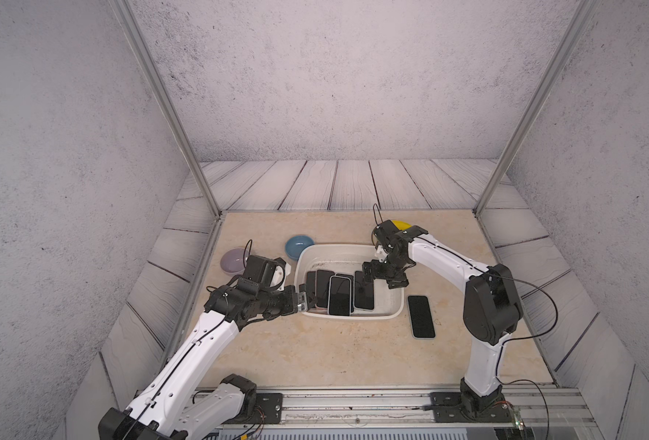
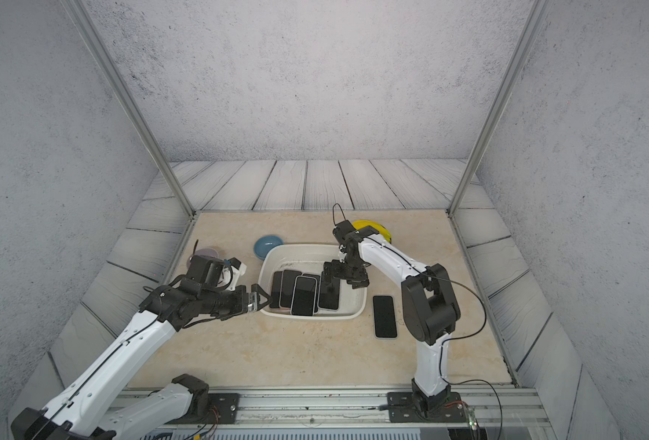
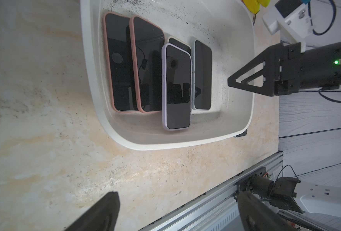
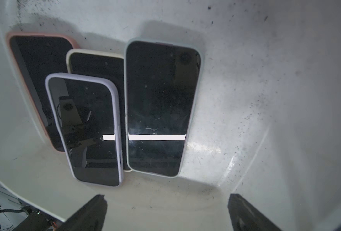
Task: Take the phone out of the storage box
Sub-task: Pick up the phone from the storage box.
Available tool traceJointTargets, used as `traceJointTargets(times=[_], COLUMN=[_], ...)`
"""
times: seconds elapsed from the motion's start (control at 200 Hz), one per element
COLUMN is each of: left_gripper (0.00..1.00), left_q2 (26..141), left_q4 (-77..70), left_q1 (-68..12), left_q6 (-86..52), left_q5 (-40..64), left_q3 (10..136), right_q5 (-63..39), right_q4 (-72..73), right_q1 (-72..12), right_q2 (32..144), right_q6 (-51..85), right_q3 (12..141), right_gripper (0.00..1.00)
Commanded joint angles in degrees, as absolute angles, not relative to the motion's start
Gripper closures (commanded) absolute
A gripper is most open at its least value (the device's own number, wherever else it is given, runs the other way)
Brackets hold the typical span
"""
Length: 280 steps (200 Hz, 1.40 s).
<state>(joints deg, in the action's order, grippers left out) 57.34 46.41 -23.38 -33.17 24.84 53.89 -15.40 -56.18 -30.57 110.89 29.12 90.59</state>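
Five phones (image 3: pixel 121 60) overlapped in storage box (image 1: pixel 334 252); grey-cased phone (image 4: pixel 159 108) lay just below right tool (image 4: pixel 166 202), spread wide, empty. Left tool (image 2: pixel 261 299), also wide, sat beside rim. Risk: closing cld catch adjacent lilac phone (image 4: pixel 87 130) too, dragging both.

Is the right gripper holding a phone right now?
No, the right gripper is open and empty over the storage box; the phones lie untouched inside.

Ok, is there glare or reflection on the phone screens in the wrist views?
Right wrist view: a bright white strip of glare crosses the grey-blue-cased phone and the lilac-cased phone. Left wrist view: no bright glare, only dark reflections on the screens.
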Motion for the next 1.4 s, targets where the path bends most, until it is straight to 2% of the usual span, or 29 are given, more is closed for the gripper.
traceJointTargets(times=[0.0, 0.616, 0.926, 1.396], left_gripper=[0.01, 0.01, 0.01, 0.01], left_q2=[56.4, 55.8, 56.4, 56.7], left_q4=[49.3, 52.0, 51.3, 51.6], left_q1=[-23.6, -23.2, -23.2, -23.2], left_q6=[-31.1, -29.1, -28.7, -28.4], left_q5=[23.5, 21.0, 21.0, 20.8], left_q3=[55.8, 56.2, 55.8, 55.8], right_q5=[-16.5, -14.8, -12.0, -13.7], right_q4=[-55.6, -55.1, -55.2, -53.9], right_q1=[-31.2, -32.7, -32.7, -32.9], right_q2=[113.6, 124.0, 124.8, 127.0], right_q6=[29.0, 29.6, 30.1, 30.7], right_q3=[92.0, 99.1, 97.8, 98.3], right_gripper=[0.01, 0.0, 0.01, 0.02])
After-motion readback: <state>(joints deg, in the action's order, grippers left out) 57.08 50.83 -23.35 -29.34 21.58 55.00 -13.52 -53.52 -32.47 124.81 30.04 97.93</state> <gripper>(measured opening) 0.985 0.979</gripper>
